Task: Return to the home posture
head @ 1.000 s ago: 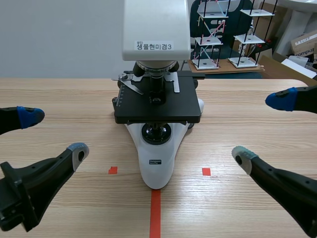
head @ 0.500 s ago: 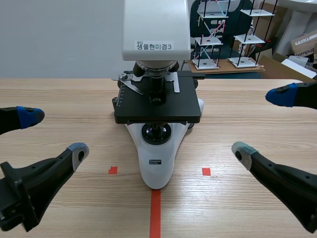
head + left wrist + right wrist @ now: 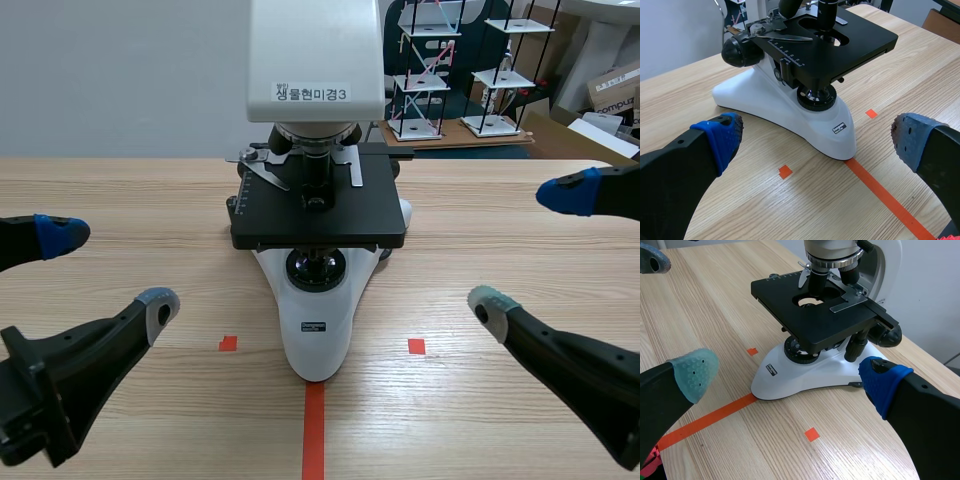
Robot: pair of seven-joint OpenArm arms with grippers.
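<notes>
1. Since a second ago, the right gripper (image 3: 528, 250) has barely moved; the left gripper (image 3: 109, 267) has not budged.
2. The wooden table (image 3: 120, 190) carries everything.
3. A microscope (image 3: 318, 230) stands upright at its middle, between the two arms and touching neither. It looks heavy, rigid and delicate in its optics. If it had to be lifted, the white curved frame and base would be the places to hold, never the black stage or lenses. This task calls for no hold at all.
4. Both grippers hang low on either side of it, with fingers spread wide and nothing held. This looks close to a home posture already.
5. An orange-red tape line (image 3: 313, 430) and two small squares (image 3: 228, 343) mark the near table.
</notes>
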